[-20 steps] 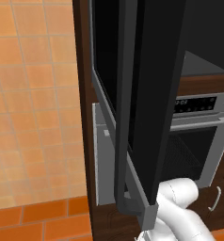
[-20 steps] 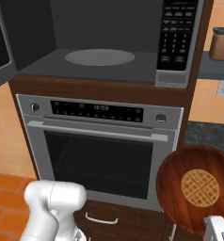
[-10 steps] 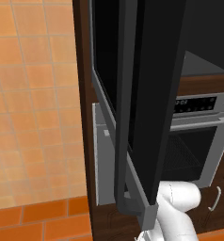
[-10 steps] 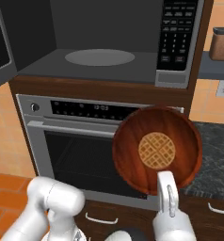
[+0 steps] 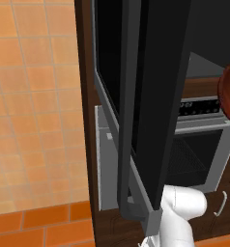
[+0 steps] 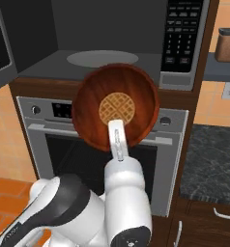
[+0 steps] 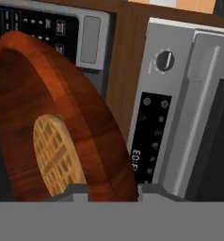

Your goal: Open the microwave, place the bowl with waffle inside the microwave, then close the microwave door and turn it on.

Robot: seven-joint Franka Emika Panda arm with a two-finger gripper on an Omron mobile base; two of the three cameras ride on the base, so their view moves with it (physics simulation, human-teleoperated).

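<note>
The gripper point(image 6: 116, 147) is clamped on the near rim of the bowl point(image 6: 115, 107), fingers partly closed over the edge. The waffle point(image 6: 116, 107) lies at the bowl's centre. The bowl hangs before the oven point(image 6: 49, 140), just below the microwave point(image 6: 112, 38), whose microwave door point(image 5: 150, 96) stands open

The microwave point(image 6: 112, 43) cavity floor carries a flat grey round turntable plate point(image 6: 102, 58) (lying centred). Dark speckled countertop point(image 6: 211, 157) at right of the oven point(image 6: 95, 154); upper shelf point(image 6: 222, 67) bears a brown canister point(image 6: 227, 45).
</note>
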